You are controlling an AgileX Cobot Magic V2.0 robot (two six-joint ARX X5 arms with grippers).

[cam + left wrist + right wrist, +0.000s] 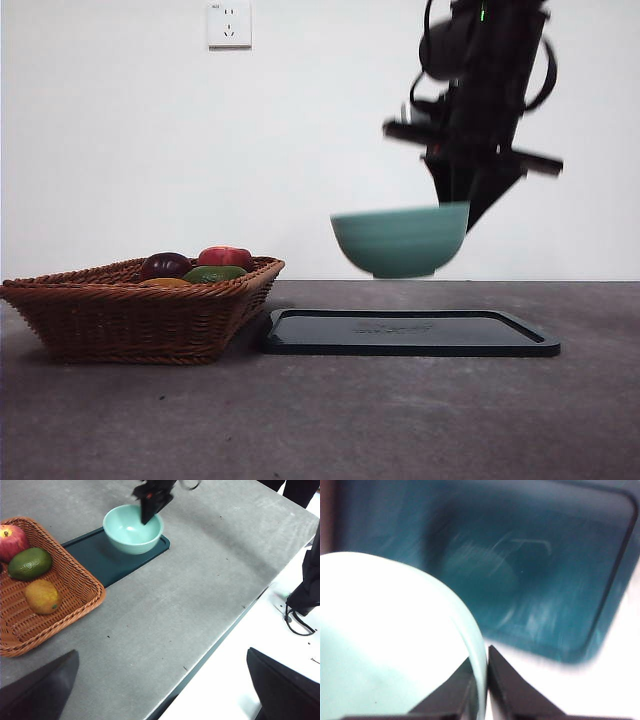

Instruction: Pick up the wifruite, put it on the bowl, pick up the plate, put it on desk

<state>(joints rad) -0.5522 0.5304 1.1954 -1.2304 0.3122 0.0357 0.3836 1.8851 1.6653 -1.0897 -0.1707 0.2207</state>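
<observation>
Holding mint-green bowl point(400, 240) by rim, right gripper point(486, 680) w/ jaws pinched on wall, bowl lifted clear above dark tray point(410, 333), prob. empty. Wifruite point(43, 596) in wicker basket point(75, 587). Left gripper point(162, 685) jaws wide apart, holding nothing.

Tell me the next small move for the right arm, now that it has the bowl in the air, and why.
Probably carry the bowl sideways off the dark tray and lower it onto bare desk. The right gripper pinches its rim, and it hangs clear above the tray. The wifruite lies in the wicker basket, so the bowl needs a resting place first. The left gripper waits open.
</observation>
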